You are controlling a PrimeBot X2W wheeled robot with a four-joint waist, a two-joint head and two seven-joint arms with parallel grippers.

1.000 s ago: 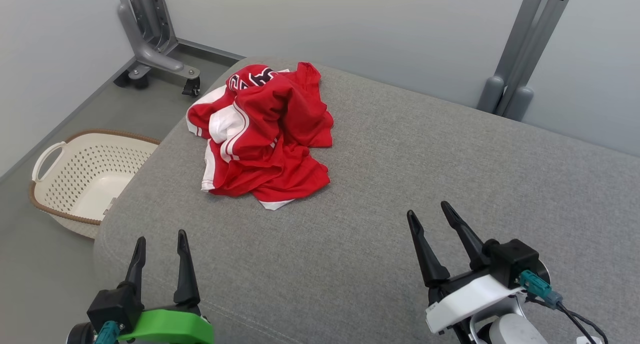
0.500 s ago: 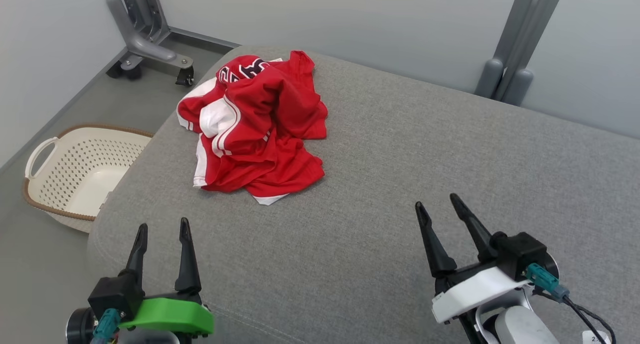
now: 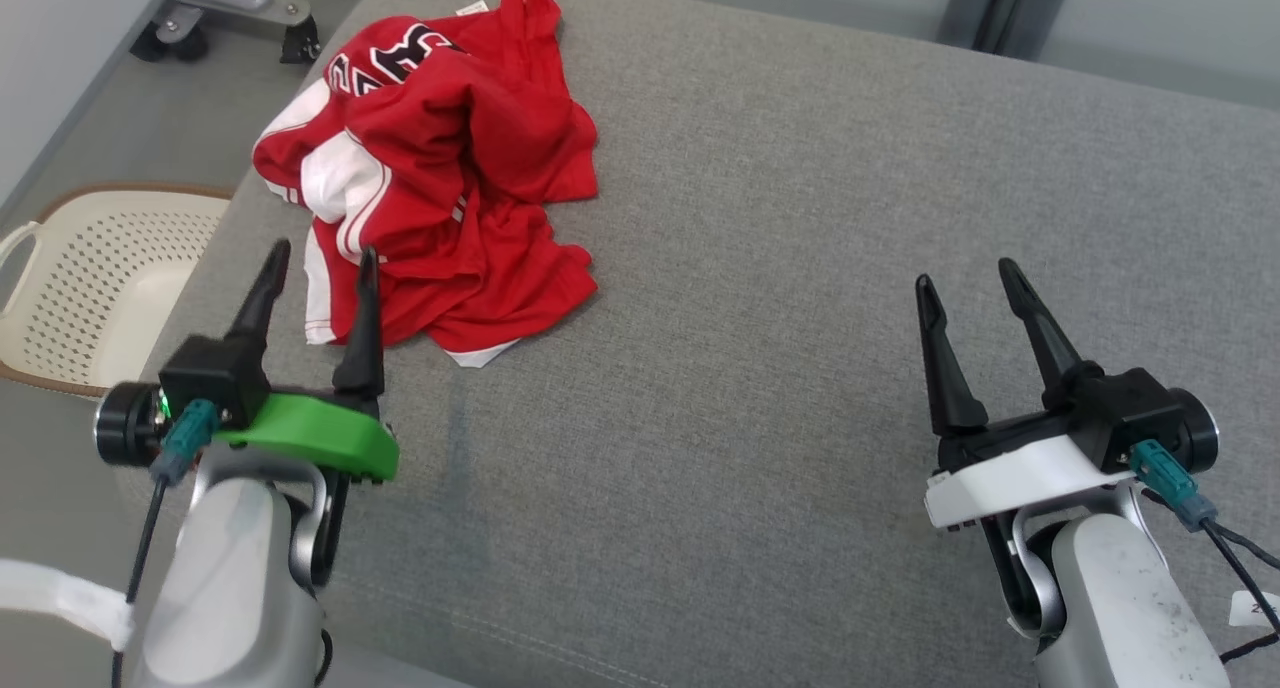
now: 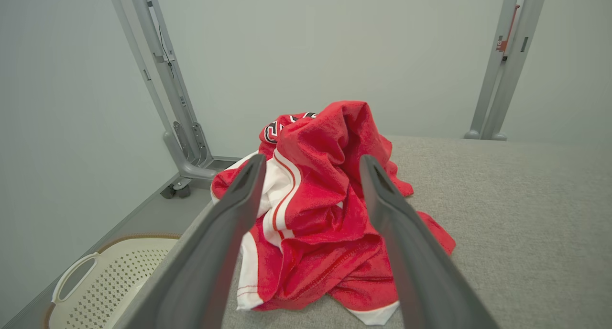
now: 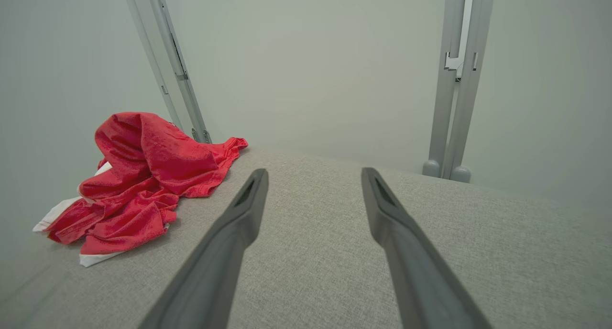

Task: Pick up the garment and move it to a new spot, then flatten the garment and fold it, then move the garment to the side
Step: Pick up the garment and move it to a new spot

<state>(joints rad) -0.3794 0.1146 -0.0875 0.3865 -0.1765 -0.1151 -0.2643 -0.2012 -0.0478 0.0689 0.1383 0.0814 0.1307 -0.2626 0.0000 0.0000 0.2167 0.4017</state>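
Note:
The garment (image 3: 440, 178) is a crumpled red jersey with white stripes and dark lettering, heaped at the far left of the grey padded surface (image 3: 780, 268). My left gripper (image 3: 320, 258) stands open just in front of the heap's near left edge, with nothing between its fingers; along those fingers the garment (image 4: 320, 209) lies straight ahead. At the right my right gripper (image 3: 965, 273) is open and empty over bare padding, well apart from the garment (image 5: 143, 180), which lies off to its left.
A cream perforated laundry basket (image 3: 90, 278) sits on the floor beside the surface's left edge. A wheeled grey metal stand (image 3: 215, 8) is behind it, and another upright (image 5: 454, 90) rises at the far right against the pale wall.
The head camera has tilted down and closer, shifting the whole picture. Both arms have reached forward; the left gripper now stands at the garment's near edge. Both stay open.

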